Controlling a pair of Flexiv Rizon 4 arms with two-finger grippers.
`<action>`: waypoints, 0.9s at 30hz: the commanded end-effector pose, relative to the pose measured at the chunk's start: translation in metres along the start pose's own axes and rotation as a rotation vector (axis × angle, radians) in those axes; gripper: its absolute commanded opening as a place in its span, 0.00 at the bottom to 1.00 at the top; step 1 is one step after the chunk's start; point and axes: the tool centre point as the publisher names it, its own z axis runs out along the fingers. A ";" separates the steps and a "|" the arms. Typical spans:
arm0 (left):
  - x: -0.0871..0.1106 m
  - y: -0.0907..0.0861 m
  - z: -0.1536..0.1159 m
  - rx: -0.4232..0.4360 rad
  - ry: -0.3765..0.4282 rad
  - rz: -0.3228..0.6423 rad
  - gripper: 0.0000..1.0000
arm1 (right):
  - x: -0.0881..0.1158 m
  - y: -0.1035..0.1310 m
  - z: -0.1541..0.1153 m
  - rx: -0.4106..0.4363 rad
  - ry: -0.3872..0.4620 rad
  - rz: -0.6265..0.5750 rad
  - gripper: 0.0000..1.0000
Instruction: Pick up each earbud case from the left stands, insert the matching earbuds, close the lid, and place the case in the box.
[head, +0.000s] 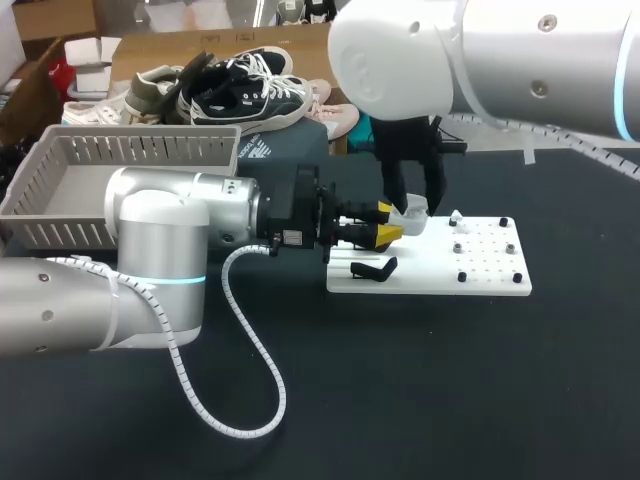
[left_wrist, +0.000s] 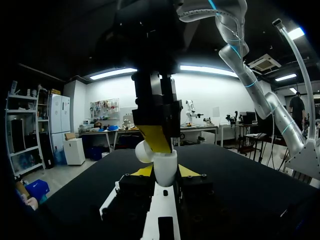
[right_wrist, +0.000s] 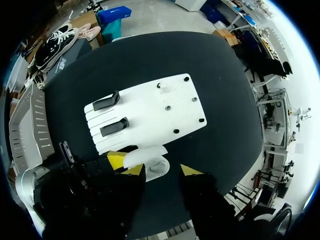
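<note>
Apparently mid-task, my left gripper clamps the open earbud case just beside the white board, my right gripper straddles it unclenched, and lid-closing and the grey box seem still ahead.

White earbud case clamped in left gripper jaws; right gripper at lid.

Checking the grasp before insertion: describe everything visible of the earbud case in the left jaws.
The earbud case is small, rounded, glossy white, plastic by its look; its lid looks open, tipped aside. The left gripper has its jaws shut on the base from two sides, holding it at the white board's edge near the black stands. The right gripper hangs over it, jaws apart, one yellow tip by the lid.
</note>
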 end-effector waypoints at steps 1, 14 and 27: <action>0.000 -0.001 0.001 -0.004 0.000 0.001 0.00 | 0.002 -0.001 -0.003 -0.002 -0.007 0.003 0.42; 0.000 -0.001 0.001 -0.004 0.000 0.001 0.00 | 0.000 -0.037 -0.027 -0.137 -0.151 0.069 0.81; 0.000 -0.001 0.001 -0.004 0.000 0.001 0.00 | -0.041 -0.071 -0.013 -0.315 -0.240 0.093 0.74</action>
